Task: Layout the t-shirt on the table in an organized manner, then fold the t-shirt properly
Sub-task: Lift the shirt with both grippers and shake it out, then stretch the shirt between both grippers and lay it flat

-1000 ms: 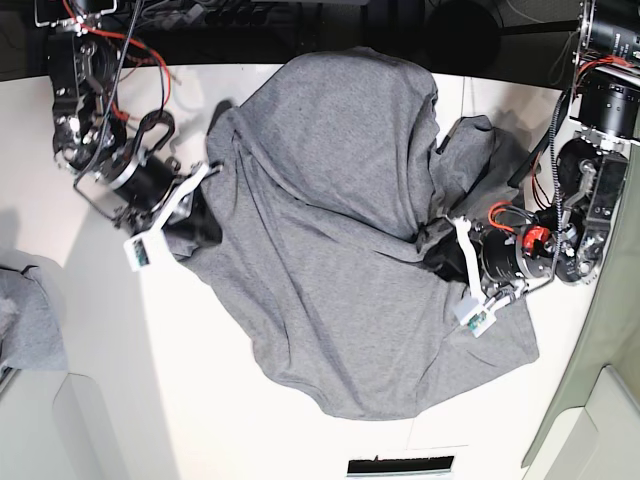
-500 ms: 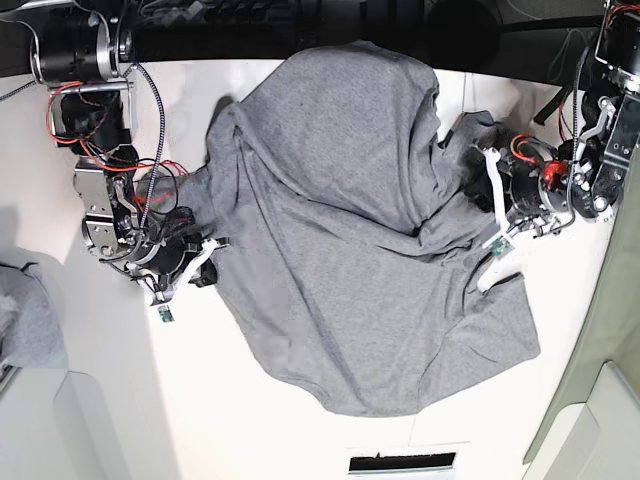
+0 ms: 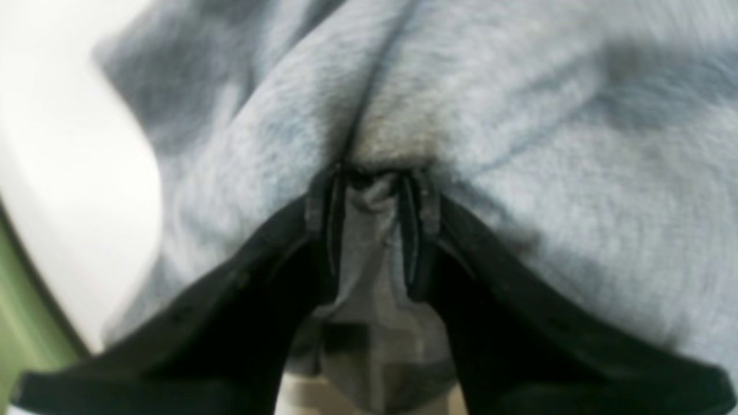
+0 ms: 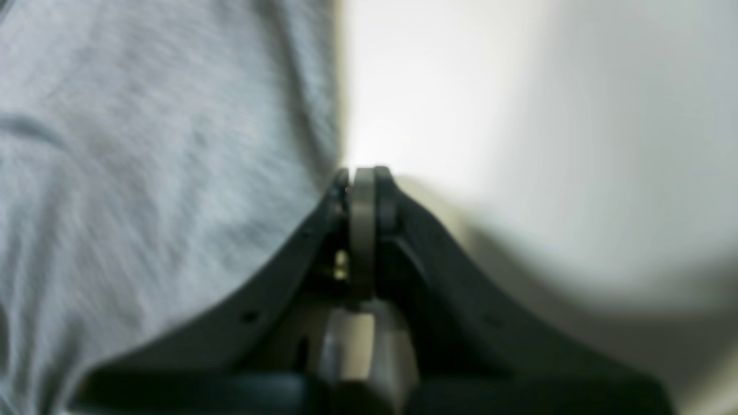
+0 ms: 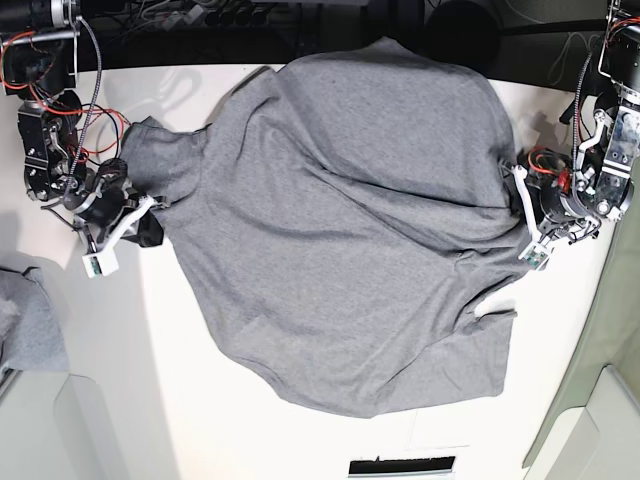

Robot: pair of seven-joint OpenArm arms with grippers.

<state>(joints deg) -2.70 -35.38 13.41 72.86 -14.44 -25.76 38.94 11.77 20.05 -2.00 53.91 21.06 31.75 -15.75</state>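
The heather-grey t-shirt [image 5: 340,230] lies spread wide and wrinkled over the white table [image 5: 200,380]. My left gripper [image 5: 512,200] is at the shirt's right edge. In the left wrist view, this gripper [image 3: 375,178] is part open around a bunched fold of the t-shirt [image 3: 519,115]. At the shirt's left sleeve is my right gripper [image 5: 152,228]. The right wrist view shows this gripper [image 4: 362,173] shut, with the t-shirt [image 4: 144,144] edge running straight to its tips and a thin grey strip pinched between the jaws. Bare table [image 4: 519,115] lies beyond.
A smaller grey cloth bundle [image 5: 25,330] sits at the left edge. Cables and dark equipment [image 5: 250,25] line the table's rear edge. A dark slot [image 5: 400,465] marks the front edge. Pale trays sit at both front corners, and a greenish surface [image 5: 610,330] borders the right.
Both arms have moved outward, away from each other, drawing the shirt wider. The folded-over upper part has flattened, and the left sleeve now reaches further left.
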